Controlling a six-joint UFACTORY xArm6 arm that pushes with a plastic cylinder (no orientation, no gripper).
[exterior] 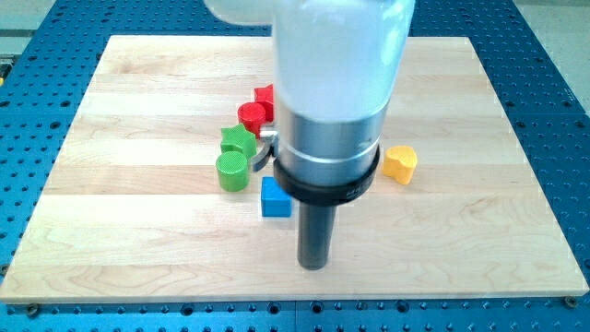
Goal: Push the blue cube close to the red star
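Note:
The blue cube (275, 197) lies on the wooden board (138, 203) just below the middle, partly hidden by the arm. The red star (265, 96) lies above it, at the upper end of a cluster of blocks, and the arm hides its right side. My tip (313, 265) is the lower end of the dark rod. It stands below and to the right of the blue cube, a short way from it and not touching it.
A red cylinder (252, 115), a green star (238, 140) and a green cylinder (233, 171) lie in a line between the red star and the blue cube. A yellow block (399, 163) lies to the right of the arm. The arm's large body (336, 92) hides the board's middle.

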